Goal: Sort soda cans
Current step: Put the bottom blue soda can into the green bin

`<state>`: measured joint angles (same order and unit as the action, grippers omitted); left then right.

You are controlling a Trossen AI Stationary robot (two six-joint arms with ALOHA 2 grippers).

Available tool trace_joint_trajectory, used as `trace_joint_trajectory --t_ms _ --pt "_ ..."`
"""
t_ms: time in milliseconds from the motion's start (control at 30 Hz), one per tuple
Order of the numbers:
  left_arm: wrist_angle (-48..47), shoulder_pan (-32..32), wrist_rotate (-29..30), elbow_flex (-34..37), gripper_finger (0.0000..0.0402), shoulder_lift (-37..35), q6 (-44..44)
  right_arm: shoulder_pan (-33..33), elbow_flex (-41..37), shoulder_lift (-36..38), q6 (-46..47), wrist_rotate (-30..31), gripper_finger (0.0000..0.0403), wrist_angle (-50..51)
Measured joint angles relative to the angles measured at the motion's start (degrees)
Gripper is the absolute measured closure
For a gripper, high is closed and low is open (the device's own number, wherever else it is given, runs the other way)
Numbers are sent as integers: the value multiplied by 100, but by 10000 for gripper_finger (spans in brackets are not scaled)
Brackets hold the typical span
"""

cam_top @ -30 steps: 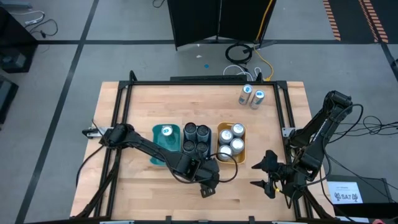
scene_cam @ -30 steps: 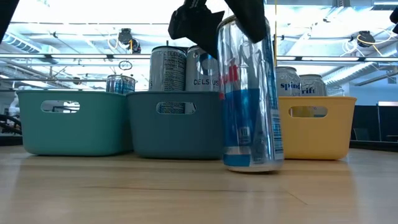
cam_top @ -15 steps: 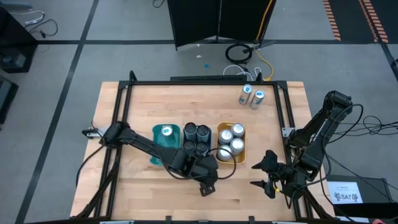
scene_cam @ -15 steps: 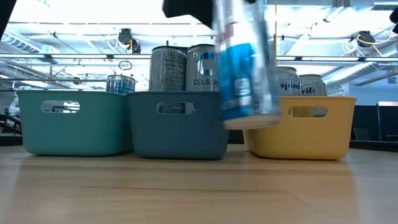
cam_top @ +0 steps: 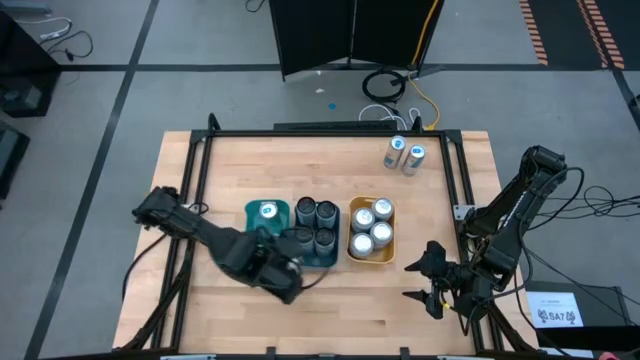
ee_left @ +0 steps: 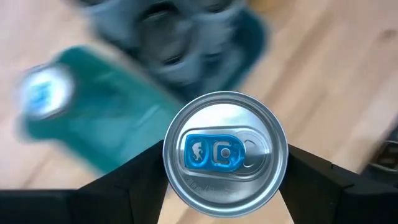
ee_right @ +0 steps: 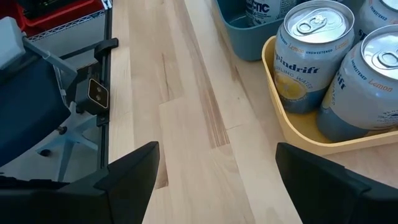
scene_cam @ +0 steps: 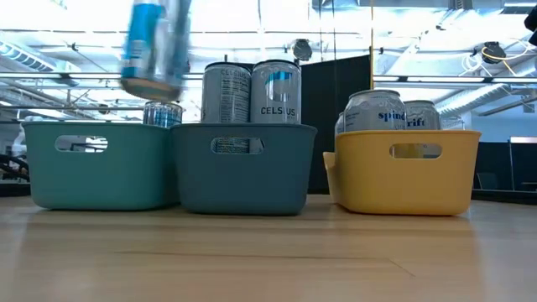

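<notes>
Left gripper (ee_left: 224, 186): lower left of centre in the high view, beside the teal tray; its fingers (ee_left: 134, 186) are clamped on either side of a can.
Held can: a slim silver-and-blue aluminium soda can (scene_cam: 153, 46), lifted clear of the tabletop and tilted, at the upper left of the low view above the teal tray; its silver top carries a blue pull tab (ee_left: 214, 151). The writing on its side is too blurred to read.
Teal rectangular plastic tray (scene_cam: 92, 172): leftmost of three trays in a row; one silver can with a blue tab (cam_top: 267, 210) stands in it.
Dark blue-grey plastic tray (scene_cam: 243, 176): middle of the row, holds dark-topped cans; one pale label reads "CELSIUS" (scene_cam: 278, 92).
Yellow-orange plastic tray (scene_cam: 407, 172): right of the row, holds silver cans lettered "Spindrift" with "Lemon" (ee_right: 311, 56).
Loose cans: two silver cans with blue-white tops (cam_top: 404, 154) stand together at the upper right of the light wooden tabletop (cam_top: 240, 170).
Right gripper (ee_right: 214, 174): lower right of the high view, near the tabletop's edge, well apart from the trays; fingers spread wide with nothing between them.
</notes>
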<state>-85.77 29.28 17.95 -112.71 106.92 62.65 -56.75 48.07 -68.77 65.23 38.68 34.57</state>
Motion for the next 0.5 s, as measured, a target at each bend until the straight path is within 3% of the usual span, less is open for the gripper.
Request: trace_joint_trajectory --t_ms 67,233,500 --pt "-455 88 229 3 132 -166 400 4 0 0 2 9 89 0" --pt "-407 119 872 513 132 -760 607 63 0 0 113 71 89 0" --pt "-24 -182 903 2508 132 -1837 904 273 0 0 468 102 89 -5"
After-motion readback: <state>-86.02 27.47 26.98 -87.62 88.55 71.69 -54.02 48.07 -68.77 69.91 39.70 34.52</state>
